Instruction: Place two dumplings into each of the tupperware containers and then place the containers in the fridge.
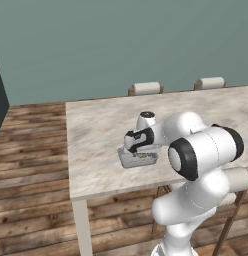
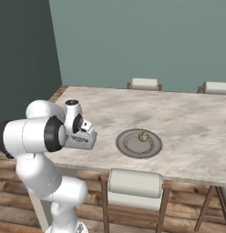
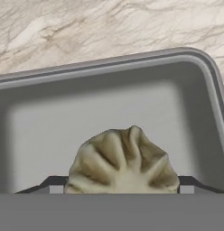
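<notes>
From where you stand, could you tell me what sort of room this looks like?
Probably a dining area of a home kitchen: a long marble-look table with chairs round it, a plate laid out, and a wooden plank floor.

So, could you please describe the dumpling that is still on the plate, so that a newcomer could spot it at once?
Start at the long marble table and find the round brown-rimmed plate near its front edge, behind the pale chair back. The dumpling is the small yellowish lump on the plate's far side. Another dumpling lies in the grey container under the gripper.
</notes>
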You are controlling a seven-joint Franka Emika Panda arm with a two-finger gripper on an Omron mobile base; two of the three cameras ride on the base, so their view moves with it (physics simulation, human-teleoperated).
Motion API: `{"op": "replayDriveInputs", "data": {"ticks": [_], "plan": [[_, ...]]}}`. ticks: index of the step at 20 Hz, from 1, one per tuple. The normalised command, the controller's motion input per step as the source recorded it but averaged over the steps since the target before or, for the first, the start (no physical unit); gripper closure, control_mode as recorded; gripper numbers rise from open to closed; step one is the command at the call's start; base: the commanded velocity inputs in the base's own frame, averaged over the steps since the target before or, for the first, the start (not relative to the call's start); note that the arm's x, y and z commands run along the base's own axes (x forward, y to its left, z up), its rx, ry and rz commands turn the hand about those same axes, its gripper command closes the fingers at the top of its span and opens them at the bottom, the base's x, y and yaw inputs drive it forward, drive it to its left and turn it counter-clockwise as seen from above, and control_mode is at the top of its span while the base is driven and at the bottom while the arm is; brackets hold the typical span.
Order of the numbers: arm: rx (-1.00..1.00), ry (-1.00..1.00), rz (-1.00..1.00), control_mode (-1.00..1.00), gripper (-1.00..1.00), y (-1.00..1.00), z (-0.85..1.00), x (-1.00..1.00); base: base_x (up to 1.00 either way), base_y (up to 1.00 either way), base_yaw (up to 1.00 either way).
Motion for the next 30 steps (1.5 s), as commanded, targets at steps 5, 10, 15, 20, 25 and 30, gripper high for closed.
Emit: {"op": "replayDriveInputs", "data": {"ticks": [5,10,15,20,25,30], "plan": [[0.02,-0.07,0.0,-1.0,-1.0,0.0,-0.04,0.13,0.0,0.0,0.0],[0.08,-0.32,0.0,-1.0,-1.0,-0.24,0.0,-0.22,0.0,0.0,0.0],[0.06,-0.34,0.02,-1.0,-1.0,-0.05,0.0,-0.34,0.0,0.0,0.0],[0.08,-0.23,0.08,-1.0,-1.0,-0.49,0.81,-0.85,0.0,0.0,0.0],[-0.04,0.07,0.03,-1.0,-1.0,-0.44,1.0,-0.6,0.0,0.0,0.0],[-0.1,0.38,-0.14,-1.0,-1.0,-0.62,0.9,-0.19,0.0,0.0,0.0]]}}
